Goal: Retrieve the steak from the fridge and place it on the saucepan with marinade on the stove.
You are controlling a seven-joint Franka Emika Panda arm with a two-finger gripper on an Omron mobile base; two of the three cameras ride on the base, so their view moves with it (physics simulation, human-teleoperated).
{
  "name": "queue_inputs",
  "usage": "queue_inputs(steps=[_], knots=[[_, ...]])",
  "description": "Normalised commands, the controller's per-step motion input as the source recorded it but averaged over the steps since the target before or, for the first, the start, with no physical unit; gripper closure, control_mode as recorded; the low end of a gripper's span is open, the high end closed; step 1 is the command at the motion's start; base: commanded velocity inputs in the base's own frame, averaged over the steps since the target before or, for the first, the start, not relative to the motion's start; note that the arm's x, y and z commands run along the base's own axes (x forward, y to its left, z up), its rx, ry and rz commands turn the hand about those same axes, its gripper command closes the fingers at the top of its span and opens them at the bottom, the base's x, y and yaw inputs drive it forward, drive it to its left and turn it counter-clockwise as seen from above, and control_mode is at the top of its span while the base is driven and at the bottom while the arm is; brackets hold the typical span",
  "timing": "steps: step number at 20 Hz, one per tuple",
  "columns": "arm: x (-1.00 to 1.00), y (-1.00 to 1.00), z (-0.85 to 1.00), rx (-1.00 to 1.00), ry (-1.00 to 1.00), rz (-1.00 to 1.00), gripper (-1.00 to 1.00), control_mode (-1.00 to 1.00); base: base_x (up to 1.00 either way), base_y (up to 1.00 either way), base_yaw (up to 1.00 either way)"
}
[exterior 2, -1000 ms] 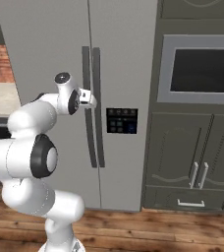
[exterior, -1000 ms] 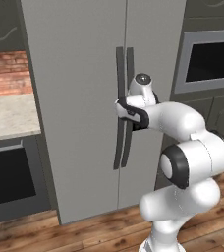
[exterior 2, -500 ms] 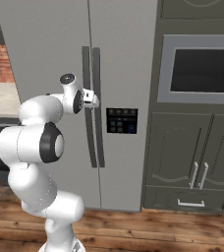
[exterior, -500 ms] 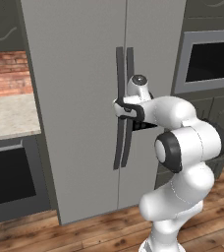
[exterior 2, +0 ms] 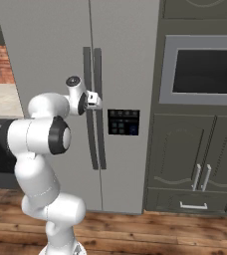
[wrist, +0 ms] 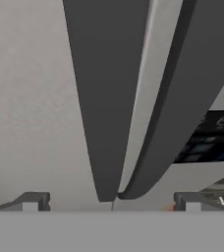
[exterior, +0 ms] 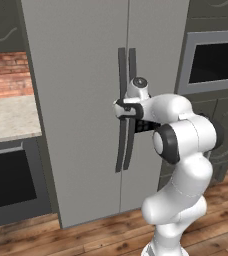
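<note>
The fridge (exterior: pixel 81 100) stands shut, so the steak is presumably inside, unseen. Its two dark curved handles (exterior: pixel 126 107) flank the door seam, with the dispenser panel (exterior 2: pixel 123 122) at three o'clock of them in the right base view. The gripper (wrist: pixel 111 201) sits at the handles, released, jaws wide and straddling both bars. Better to shift toward one handle alone, centre it between the fingers (wrist: pixel 33 201), then clench and pull along the door's arc

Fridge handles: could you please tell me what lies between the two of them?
Between the left handle and right handle lies bare light-grey door with the seam where both doors meet, seen in the hand view.
</note>
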Motion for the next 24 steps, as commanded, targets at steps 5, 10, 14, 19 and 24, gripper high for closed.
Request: queue_inputs(steps=[5, 10, 14, 19, 24], knots=[[0.26, 0.0, -0.13, 0.04, -0.04, 0.0, -1.0, -1.0, 0.0, 0.0, 0.0], [0.26, 0.0, -0.13, 0.0, -0.07, 0.0, -1.0, -1.0, 0.0, 0.0, 0.0], [0.25, 0.0, -0.15, 0.0, -0.06, 0.0, -1.0, -1.0, 0.0, 0.0, 0.0], [0.26, 0.0, -0.16, 0.0, -0.01, 0.0, -1.0, -1.0, 0.0, 0.0, 0.0], [0.31, 0.01, -0.12, 0.0, 0.0, 0.0, -1.0, -1.0, 0.0, 0.0, 0.0]])
